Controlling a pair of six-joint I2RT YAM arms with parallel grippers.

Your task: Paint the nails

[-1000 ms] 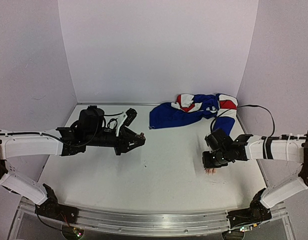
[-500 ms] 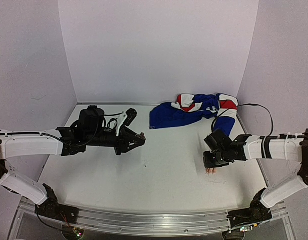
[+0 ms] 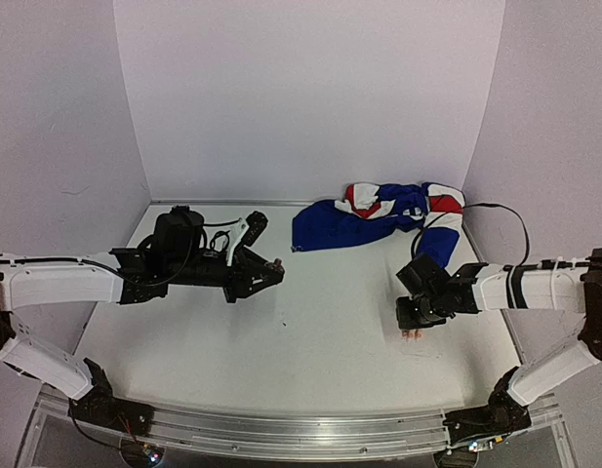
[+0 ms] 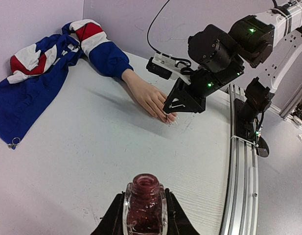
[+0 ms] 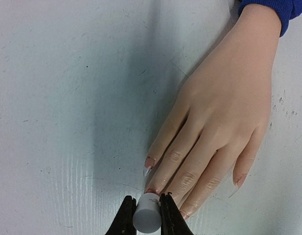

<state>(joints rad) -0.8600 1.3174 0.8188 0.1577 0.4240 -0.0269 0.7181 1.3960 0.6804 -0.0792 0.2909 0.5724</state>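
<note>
The mannequin hand (image 5: 224,112) lies palm down on the white table, its blue sleeve (image 5: 268,10) at the wrist. Its nails show as small pinkish tips, one on an outer finger (image 5: 149,164) and one on the thumb (image 5: 239,180). My right gripper (image 5: 146,208) is shut on the white cap (image 5: 146,219), held right over a middle fingertip, whose nail is hidden. In the top view the right gripper (image 3: 415,317) covers most of the hand (image 3: 411,334). My left gripper (image 4: 144,215) is shut on the open dark red polish bottle (image 4: 144,196), held upright far to the left (image 3: 266,273).
A blue, red and white garment (image 3: 379,214) lies bunched at the back right, joined to the sleeve. A black cable (image 3: 496,210) loops off the right arm. The metal rail (image 3: 281,429) runs along the near edge. Walls stand close on three sides.
My right gripper has shifted very slightly left over the fingertips. The left arm and the bottle have not moved.
</note>
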